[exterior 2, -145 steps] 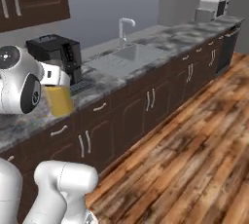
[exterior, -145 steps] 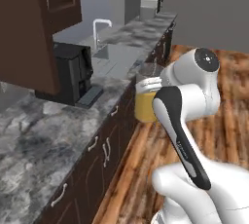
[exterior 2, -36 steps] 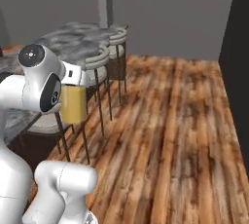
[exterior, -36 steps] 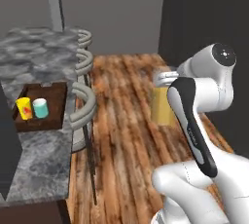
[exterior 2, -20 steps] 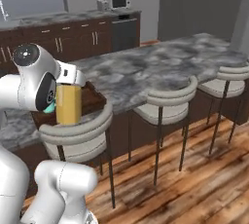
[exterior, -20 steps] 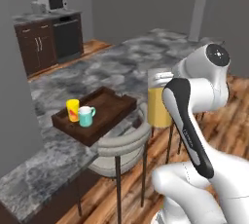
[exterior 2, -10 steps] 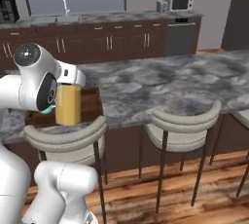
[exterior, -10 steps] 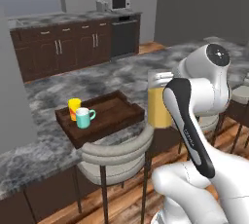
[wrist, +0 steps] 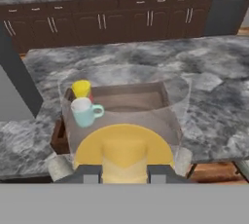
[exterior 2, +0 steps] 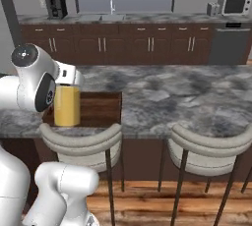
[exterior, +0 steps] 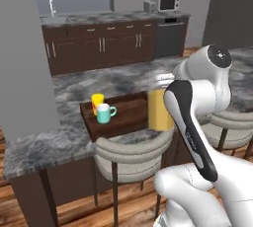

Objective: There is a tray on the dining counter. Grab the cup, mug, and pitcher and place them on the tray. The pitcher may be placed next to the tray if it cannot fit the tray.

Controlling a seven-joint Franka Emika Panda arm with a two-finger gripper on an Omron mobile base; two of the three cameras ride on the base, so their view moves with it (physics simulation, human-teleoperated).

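My gripper is shut on the pitcher, a tall clear glass with orange-yellow liquid, held upright in the air at the near edge of the dining counter. The hand view looks down into the pitcher. On the counter beyond it lies the dark wooden tray. At the tray's left end stand the yellow cup and the teal mug, side by side. From the right base view the pitcher hangs in front of the tray, with part of my arm covering its left side.
Grey bar stools stand against the near side of the counter, one right below the pitcher. A grey pillar rises at the left. Kitchen cabinets with a sink and a microwave line the back wall.
The base has turned, so the whole scene has shifted and the tray now lies straight ahead of the arm. The pitcher stays gripped in the same pose.
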